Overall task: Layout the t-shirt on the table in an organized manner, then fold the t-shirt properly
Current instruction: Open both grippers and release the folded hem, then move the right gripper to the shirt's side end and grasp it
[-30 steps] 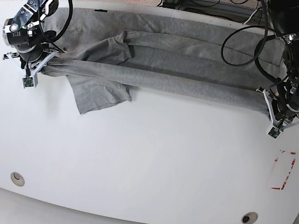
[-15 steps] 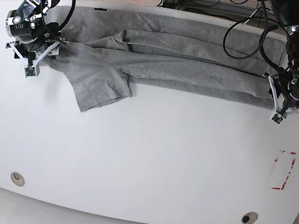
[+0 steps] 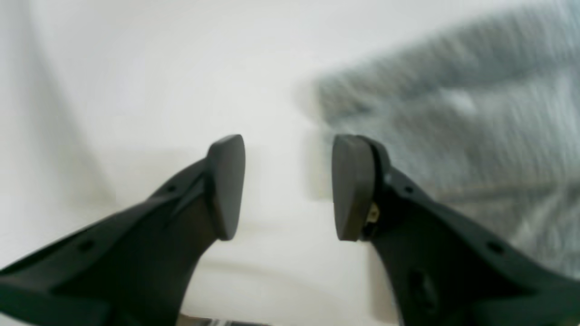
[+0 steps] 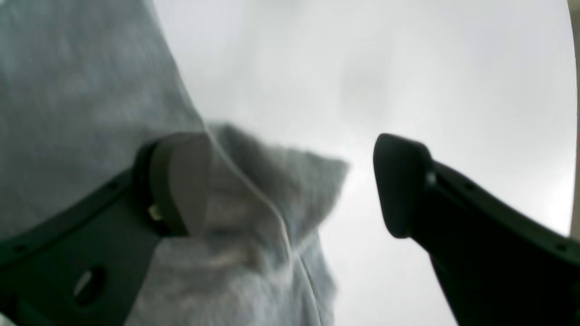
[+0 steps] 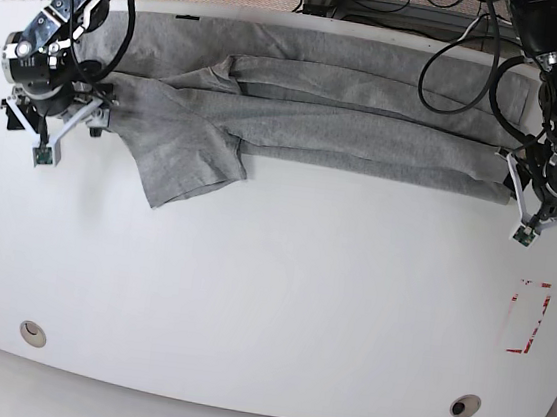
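t-shirt (image 5: 338,125) spread along table's (image 5: 278,299) far edge, near half bare, grommets (image 5: 33,332) near front corners, tape rectangle (image 5: 528,317) by right edge

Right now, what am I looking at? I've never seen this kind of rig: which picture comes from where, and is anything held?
Two robot arms work over a white table. The wide picture looks down from above; the two close-ups come from cameras on the wrists. A grey t-shirt lies bunched lengthwise along the far side, one sleeve sticking out. The left gripper stands open over bare table beside the cloth. The right gripper is open too; cloth lies below one finger, but nothing is pinched.
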